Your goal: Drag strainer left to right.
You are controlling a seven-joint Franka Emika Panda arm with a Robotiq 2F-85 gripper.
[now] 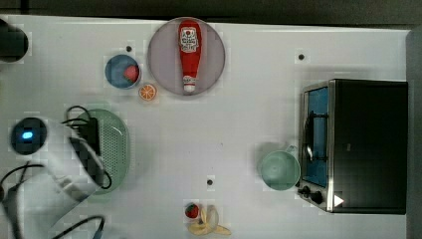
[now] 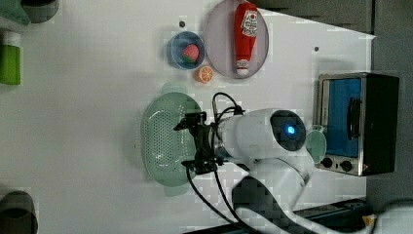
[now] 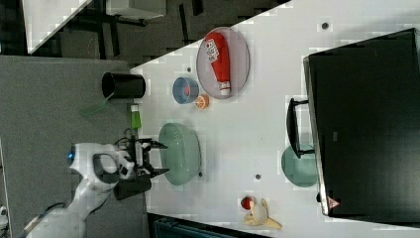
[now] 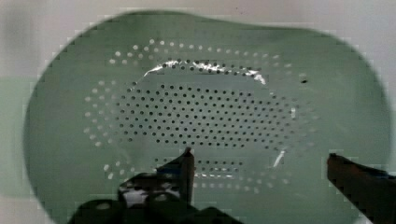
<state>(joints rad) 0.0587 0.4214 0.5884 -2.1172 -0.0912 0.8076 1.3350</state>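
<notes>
From the top view I count one strainer (image 1: 115,144) at the top view's left, one cup (image 1: 279,170), one plate (image 1: 164,55). In the left view my gripper (image 2: 187,145) hangs over it. In the wrist view its fingers (image 4: 187,168) stand apart, empty.

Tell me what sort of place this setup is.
Probably a lab tabletop staged as a play kitchen: a white table holding a toaster oven, a ketchup bottle lying on a plate, a mint strainer, and toy-like fruit such as a peeled banana.
</notes>
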